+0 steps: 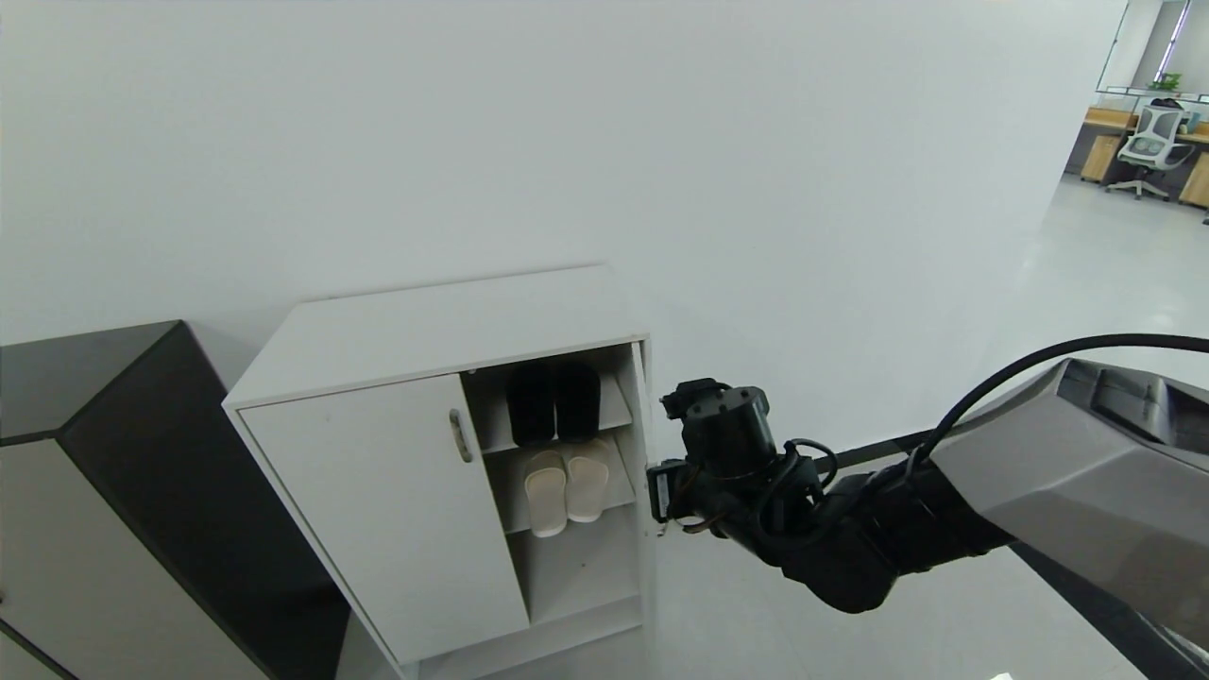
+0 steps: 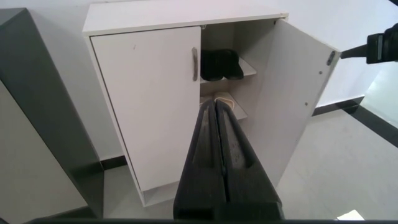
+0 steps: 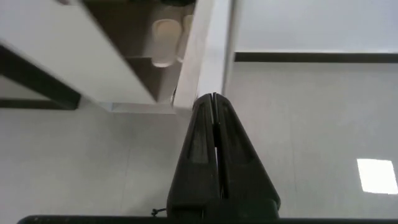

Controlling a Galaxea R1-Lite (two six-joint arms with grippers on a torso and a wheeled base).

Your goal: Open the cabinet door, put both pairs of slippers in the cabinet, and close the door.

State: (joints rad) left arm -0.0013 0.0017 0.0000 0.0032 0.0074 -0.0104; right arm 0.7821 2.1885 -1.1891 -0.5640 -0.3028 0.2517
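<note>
The cabinet (image 1: pixel 425 326) has its right door (image 2: pixel 298 93) open. Black slippers (image 1: pixel 554 401) lie on the top shelf, white slippers (image 1: pixel 567 486) on the shelf below. The right tool (image 3: pixel 214 98), fingers pressed together and empty, sits at the door's free edge. The left tool (image 2: pixel 215 104), likewise closed and empty, faces the cabinet.

In the lower middle of my head view, the white cabinet (image 1: pixel 444 326) stands on the pale floor (image 1: pixel 756 623) against the wall (image 1: pixel 604 142). Its right half is open to me. The upper shelf (image 1: pixel 616 404) carries the black slippers (image 1: pixel 554 401), side by side. The shelf below (image 1: pixel 621 484) carries the white slippers (image 1: pixel 567 486), also paired and reaching its front edge. At lower left, a dark cabinet (image 1: pixel 142 453) stands on the floor just beside it.
</note>
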